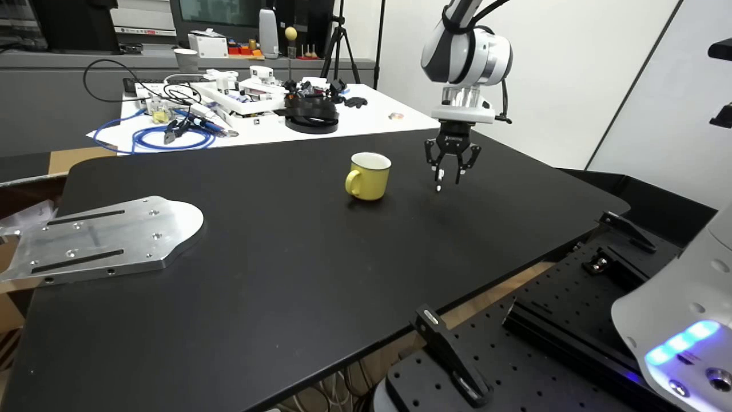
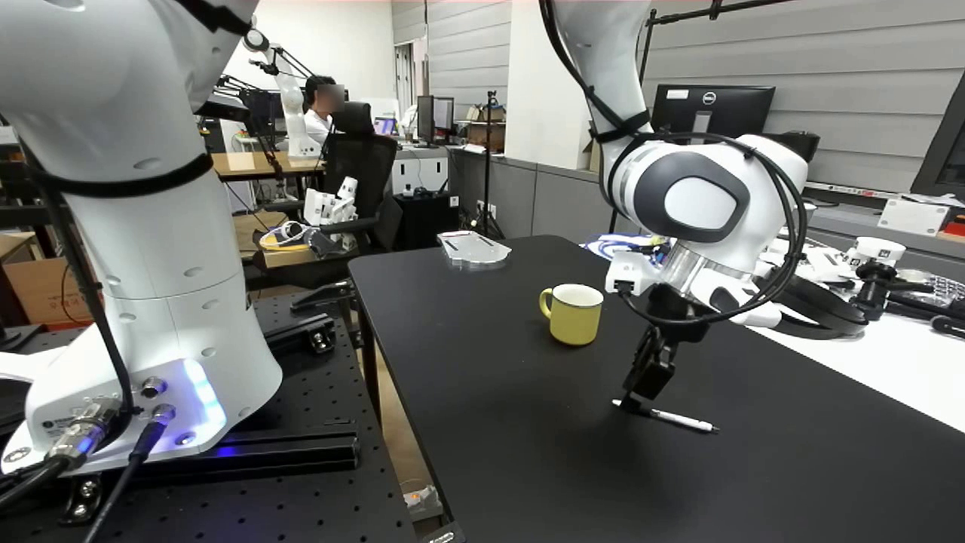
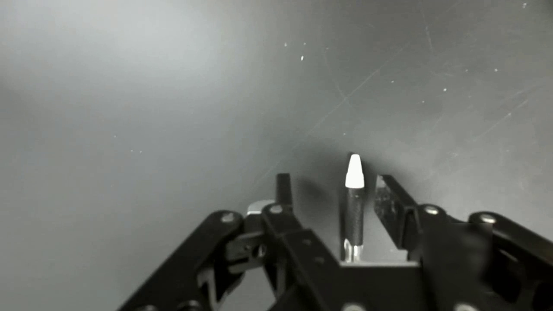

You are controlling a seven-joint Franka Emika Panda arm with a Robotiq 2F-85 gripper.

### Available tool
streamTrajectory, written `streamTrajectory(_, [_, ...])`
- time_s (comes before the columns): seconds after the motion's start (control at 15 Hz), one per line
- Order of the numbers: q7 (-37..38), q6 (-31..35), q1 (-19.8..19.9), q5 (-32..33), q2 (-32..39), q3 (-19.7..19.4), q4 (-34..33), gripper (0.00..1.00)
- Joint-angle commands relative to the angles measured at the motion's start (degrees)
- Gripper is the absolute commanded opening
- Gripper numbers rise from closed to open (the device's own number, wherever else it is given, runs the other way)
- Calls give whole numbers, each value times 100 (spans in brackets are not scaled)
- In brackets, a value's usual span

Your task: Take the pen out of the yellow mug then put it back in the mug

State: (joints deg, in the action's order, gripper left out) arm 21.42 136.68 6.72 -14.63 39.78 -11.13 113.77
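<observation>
Jaws spread, low over the table [image 1: 274, 297], fingers [image 3: 389, 211] to either side of the pen [image 3: 355, 216]. Wrist view: a strip of table shows between pen and each finger, the narrower one at the right of that picture. Pen lies flat on the table between the jaws: white tip out past them on one side, white barrel out past them on the opposite side in an exterior view. Fingertips touching the table: cannot tell.

Pose: arm [image 2: 618, 72] comes down from the top in both exterior views; wrist [image 1: 493, 54] above the jaws, fingers pointing down. In an exterior view they slant toward the side where the base [image 2: 173, 324] stands.

Mug [image 1: 370, 178] upright on the table, near the jaws but apart, handle on the side away from them. Plate [image 1: 108, 243] well apart from the jaws, beyond the mug.
</observation>
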Motion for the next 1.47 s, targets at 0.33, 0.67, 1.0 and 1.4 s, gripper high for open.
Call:
streamTrajectory(0.33, [342,131,142,-72,141,-146,-291,100])
streamTrajectory(0.67, [505,510,204,-141,369,-174,-518,100])
streamTrajectory(1.0, [684,937,133,-142,627,-226,-715,100])
streamTrajectory(1.4, [892,1102,-9,-94,852,-316,-833,60])
